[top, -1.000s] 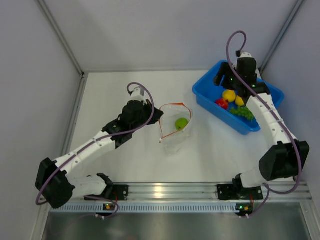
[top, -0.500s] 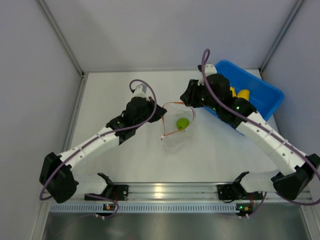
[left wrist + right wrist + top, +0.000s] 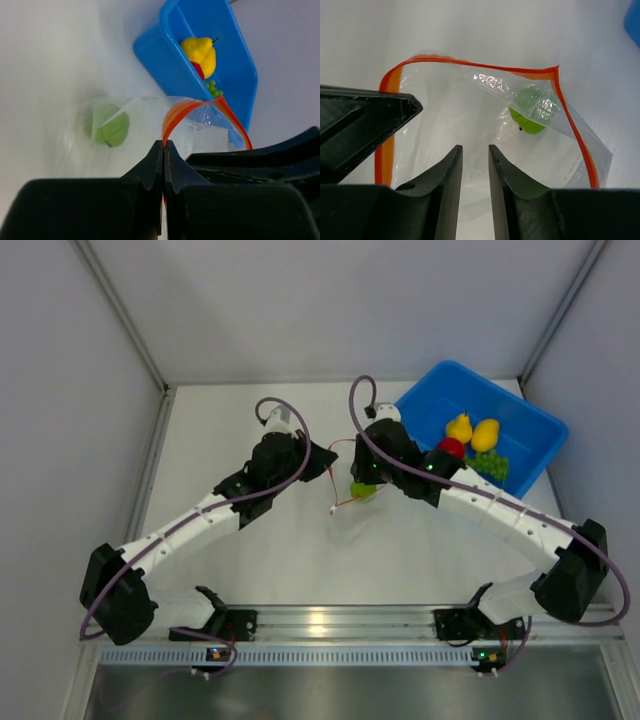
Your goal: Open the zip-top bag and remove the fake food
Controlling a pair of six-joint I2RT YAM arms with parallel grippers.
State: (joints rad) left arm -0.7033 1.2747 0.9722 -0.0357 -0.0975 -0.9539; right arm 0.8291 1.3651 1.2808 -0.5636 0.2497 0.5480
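Observation:
The clear zip-top bag [image 3: 343, 517] lies mid-table with its orange-red mouth held wide. My left gripper [image 3: 326, 456] [image 3: 164, 145] is shut on the bag's orange zip strip [image 3: 175, 112] at the left side of the mouth. A green round fruit [image 3: 362, 490] [image 3: 530, 117] [image 3: 110, 125] sits inside the bag. Over the bag's mouth, my right gripper [image 3: 360, 480] [image 3: 475, 150] stands open by a narrow gap with nothing between its fingers, and the green fruit lies ahead and to its right. The rest of the fake food lies in the blue bin.
The blue bin [image 3: 455, 370] [image 3: 175, 60] stands at the back right and holds two yellow pears [image 3: 459, 427], a red apple [image 3: 451, 447] and green grapes [image 3: 490, 465]. Grey walls close in the table on the left, back and right. The left finger [image 3: 365, 120] reaches into the right wrist view.
My right arm has swung left from over the blue bin to the bag's mouth, and its jaws have narrowed. The left gripper has kept its hold on the zip strip.

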